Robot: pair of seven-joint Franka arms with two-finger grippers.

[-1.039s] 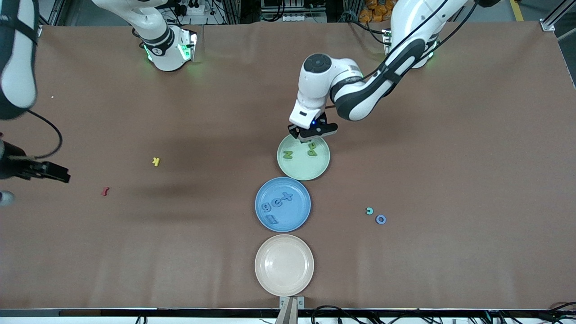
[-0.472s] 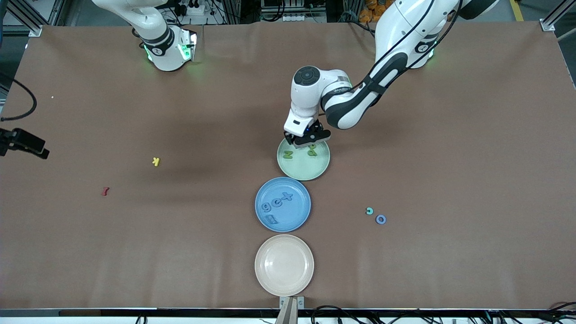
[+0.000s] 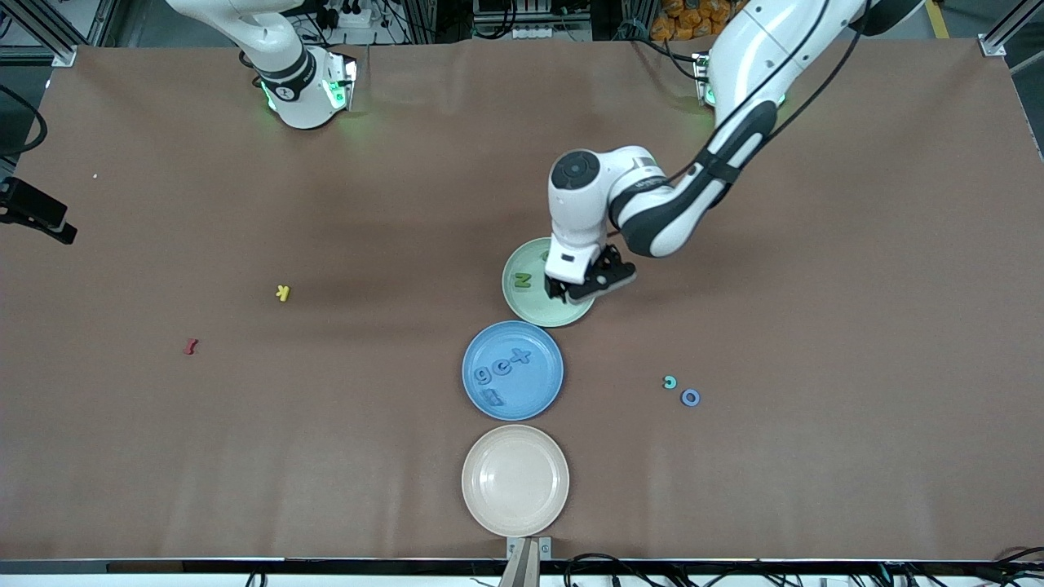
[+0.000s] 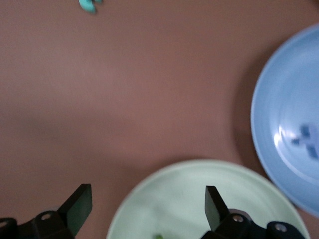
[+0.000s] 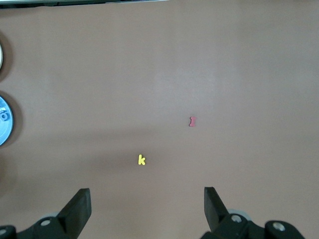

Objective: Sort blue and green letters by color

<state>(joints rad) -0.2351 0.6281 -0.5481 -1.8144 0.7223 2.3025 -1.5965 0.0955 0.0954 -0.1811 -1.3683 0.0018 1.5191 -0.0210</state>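
Brown table [image 3: 856,326], aluminium framing [image 3: 999,37], cables [image 3: 522,28]

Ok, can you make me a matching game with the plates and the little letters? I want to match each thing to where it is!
Things:
1. green N
2. blue plus sign
3. yellow K
4. left gripper

Places:
A. on the bare table, toward the right arm's end
B. over the green plate's edge, fingers open
C. on the blue plate
D. on the green plate

Pairs: 1-D, 2-C, 3-A, 4-B
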